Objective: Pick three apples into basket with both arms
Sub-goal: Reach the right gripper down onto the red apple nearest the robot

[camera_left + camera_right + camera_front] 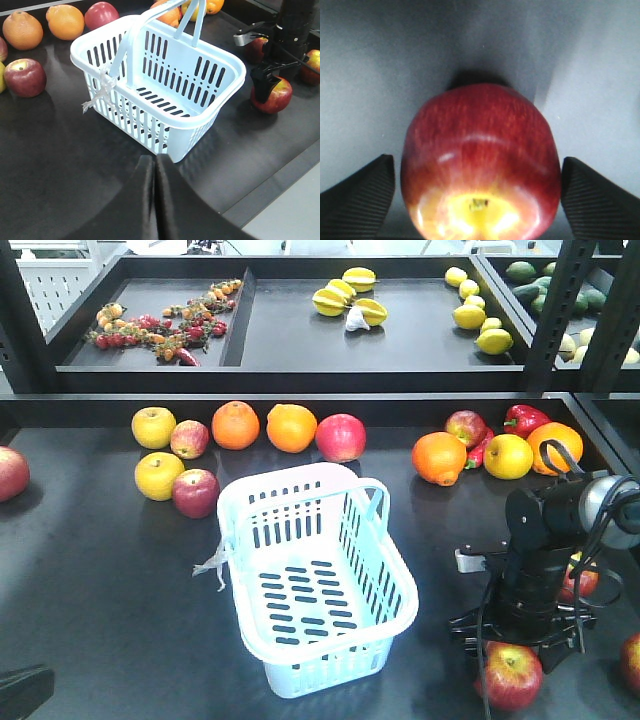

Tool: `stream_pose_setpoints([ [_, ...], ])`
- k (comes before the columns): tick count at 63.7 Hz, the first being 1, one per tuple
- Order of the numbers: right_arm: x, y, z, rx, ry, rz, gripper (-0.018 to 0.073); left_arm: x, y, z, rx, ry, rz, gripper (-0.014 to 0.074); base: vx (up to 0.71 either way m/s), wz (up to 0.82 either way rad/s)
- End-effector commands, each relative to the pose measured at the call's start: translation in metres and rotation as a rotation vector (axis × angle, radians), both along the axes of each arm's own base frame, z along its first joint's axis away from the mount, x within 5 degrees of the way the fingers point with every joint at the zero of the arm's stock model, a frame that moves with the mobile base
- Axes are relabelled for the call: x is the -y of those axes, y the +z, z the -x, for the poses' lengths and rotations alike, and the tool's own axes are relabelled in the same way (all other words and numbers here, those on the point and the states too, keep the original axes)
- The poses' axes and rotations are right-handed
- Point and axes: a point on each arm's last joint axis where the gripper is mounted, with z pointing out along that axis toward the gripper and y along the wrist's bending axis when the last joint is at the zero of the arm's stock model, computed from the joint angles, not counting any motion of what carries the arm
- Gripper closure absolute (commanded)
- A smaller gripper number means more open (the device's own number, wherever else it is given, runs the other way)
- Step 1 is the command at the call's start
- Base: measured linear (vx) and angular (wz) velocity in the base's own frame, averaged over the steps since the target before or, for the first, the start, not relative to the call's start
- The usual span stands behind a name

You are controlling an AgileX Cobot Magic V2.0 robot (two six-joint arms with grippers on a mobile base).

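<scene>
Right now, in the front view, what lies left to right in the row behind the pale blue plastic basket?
Plain yellow round fruit, small red-yellow apple, first round orange, second round orange, large red apple.

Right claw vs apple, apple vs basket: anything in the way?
Nothing visible. The right claw straddles the apple, open, with no object between; only bare tabletop lies between apple and basket.

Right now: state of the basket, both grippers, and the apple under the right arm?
Basket: upright, empty.
Apple: on the table, not yet gripped.
Left gripper: shut, holding nothing.
Right gripper: open, fingers either side of the apple.
</scene>
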Motion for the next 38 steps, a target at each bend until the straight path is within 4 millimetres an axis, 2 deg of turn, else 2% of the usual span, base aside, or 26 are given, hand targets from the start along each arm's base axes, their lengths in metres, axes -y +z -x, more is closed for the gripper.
stream_pose_setpoints([
  [1,0.000,0.018,-0.006,0.064,0.006,-0.004,-0.0025,0.001,0.013,-0.003,0.051,0.023,0.057,0.0604,0.00,0.00],
  [14,0.000,0.015,-0.006,0.051,0.005,-0.001,0.0111,0.001,0.013,-0.003,0.051,0.023,0.057,0.0604,0.00,0.00],
  [26,0.002,0.018,-0.004,0.032,0.001,0.001,0.0298,0.001,0.013,-0.003,0.051,0.022,0.057,0.0604,0.00,0.00],
  [32,0.003,0.026,-0.003,0.045,0.005,-0.002,0.0368,0.001,0.013,-0.003,0.050,0.022,0.057,0.0604,0.00,0.00],
  [38,0.003,0.045,-0.002,0.104,0.005,-0.011,0.0404,0.001,0.013,-0.003,0.050,0.022,0.057,0.0604,0.00,0.00],
])
